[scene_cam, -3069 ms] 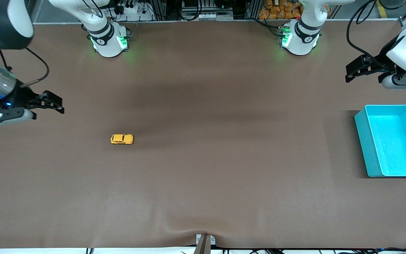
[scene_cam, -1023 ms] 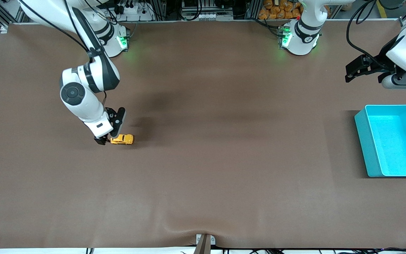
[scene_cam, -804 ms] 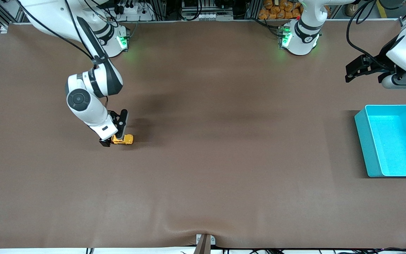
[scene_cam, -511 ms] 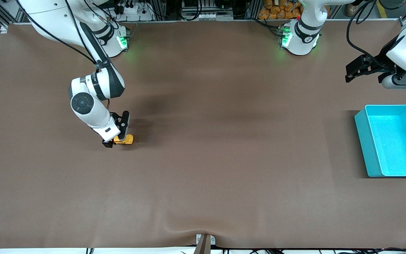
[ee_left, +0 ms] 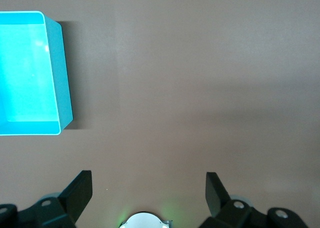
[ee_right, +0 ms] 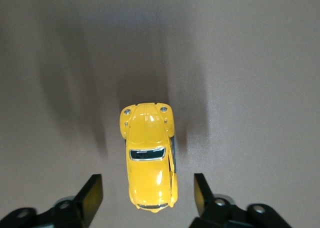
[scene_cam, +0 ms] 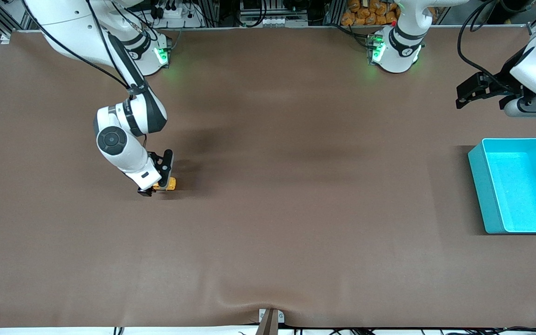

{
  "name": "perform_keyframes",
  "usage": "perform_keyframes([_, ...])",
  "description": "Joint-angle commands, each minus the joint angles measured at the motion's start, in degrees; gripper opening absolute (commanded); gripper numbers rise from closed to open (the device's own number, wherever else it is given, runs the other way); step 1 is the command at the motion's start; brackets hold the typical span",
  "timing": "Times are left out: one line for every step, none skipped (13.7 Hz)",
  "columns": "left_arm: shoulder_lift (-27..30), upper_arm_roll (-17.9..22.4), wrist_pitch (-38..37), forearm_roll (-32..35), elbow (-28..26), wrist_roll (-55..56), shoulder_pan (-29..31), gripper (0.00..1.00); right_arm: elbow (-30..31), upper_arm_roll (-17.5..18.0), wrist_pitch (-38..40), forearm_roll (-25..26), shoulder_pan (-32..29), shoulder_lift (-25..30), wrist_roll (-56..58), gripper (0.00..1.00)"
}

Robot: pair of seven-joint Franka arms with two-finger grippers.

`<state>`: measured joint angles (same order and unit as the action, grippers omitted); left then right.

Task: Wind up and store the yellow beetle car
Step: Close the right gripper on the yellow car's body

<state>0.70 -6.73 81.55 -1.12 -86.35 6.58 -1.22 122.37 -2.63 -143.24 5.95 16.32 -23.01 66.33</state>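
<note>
The yellow beetle car (scene_cam: pixel 170 185) stands on the brown table toward the right arm's end. My right gripper (scene_cam: pixel 155 186) is low over it and hides most of its body. In the right wrist view the car (ee_right: pixel 149 155) lies lengthwise between the open fingers (ee_right: pixel 92 195), which flank one end without touching it; the right gripper (ee_right: pixel 147 193) is open. My left gripper (scene_cam: pixel 463 95) waits open and empty above the table at the left arm's end. In the left wrist view it (ee_left: pixel 147 188) holds nothing.
A cyan bin (scene_cam: pixel 482 190) stands at the left arm's end of the table, with nothing showing inside; it also shows in the left wrist view (ee_left: pixel 62 78). The cloth has a wrinkle (scene_cam: pixel 249 298) by the edge nearest the front camera.
My right arm swung in from its end of the table and came down at the car, then slid farther over it. The car and the left arm have not moved.
</note>
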Motion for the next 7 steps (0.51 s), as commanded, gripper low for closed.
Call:
perform_keyframes([0.88,-0.04,-0.69,-0.73,-0.13,-1.22,0.43,1.0,-1.52,-0.01,-1.5,0.64,0.21,-2.29,0.12,0.76])
perform_keyframes([0.88,-0.04,-0.69,-0.73,-0.13,-1.22,0.43,1.0,-1.52,-0.01,-2.21,0.64,0.12,-3.34,0.12,0.74])
perform_keyframes([0.88,-0.04,-0.69,-0.73,-0.13,-1.22,0.43,1.0,-1.52,-0.01,-2.83,0.64,0.12,-3.7,0.03,0.69])
perform_keyframes([0.88,-0.04,-0.69,-0.73,-0.13,-1.22,0.43,1.0,-1.52,-0.01,-2.83,0.64,0.12,-3.79,0.03,0.63])
perform_keyframes([0.88,-0.04,-0.69,-0.73,-0.13,-1.22,0.43,1.0,-1.52,-0.01,-2.92,0.64,0.12,-3.88,0.03,0.52])
perform_keyframes([0.88,-0.04,-0.69,-0.73,-0.13,-1.22,0.43,1.0,-1.52,-0.01,-2.92,0.64,0.2,-3.88,-0.06,0.39])
perform_keyframes([0.88,-0.04,-0.69,-0.73,-0.13,-1.22,0.43,1.0,-1.52,-0.01,-2.83,0.64,0.21,-3.88,-0.06,0.28])
